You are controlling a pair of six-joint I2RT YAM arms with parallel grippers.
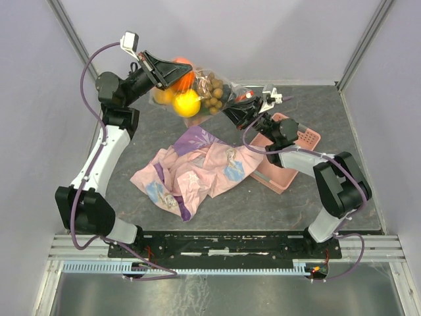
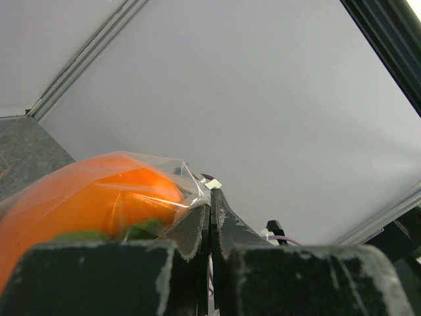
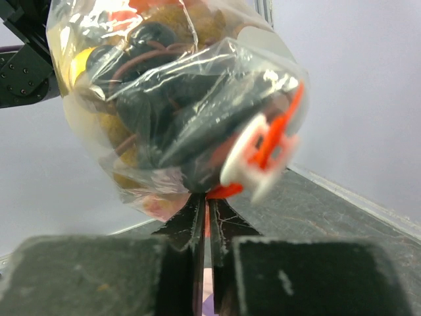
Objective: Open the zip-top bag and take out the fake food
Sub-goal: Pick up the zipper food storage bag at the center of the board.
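The clear zip-top bag (image 1: pixel 197 89) hangs in the air between both grippers at the back of the table. It holds fake food: an orange-red fruit (image 1: pixel 185 71), a yellow fruit (image 1: pixel 187 103), and tan grapes (image 1: pixel 214 91). My left gripper (image 1: pixel 162 68) is shut on the bag's left corner (image 2: pixel 195 191); the orange fruit (image 2: pixel 112 197) presses against the plastic. My right gripper (image 1: pixel 248 100) is shut on the orange-red zip strip (image 3: pixel 220 191) at the bag's right end. The white and orange slider (image 3: pixel 260 153) sits just above my right fingers (image 3: pixel 191 227). Dark grapes (image 3: pixel 154 85) fill the bag there.
A pink-purple patterned cloth (image 1: pixel 191 170) lies crumpled mid-table below the bag. A pink perforated basket (image 1: pixel 289 158) sits right of it, under my right arm. Grey walls stand close behind.
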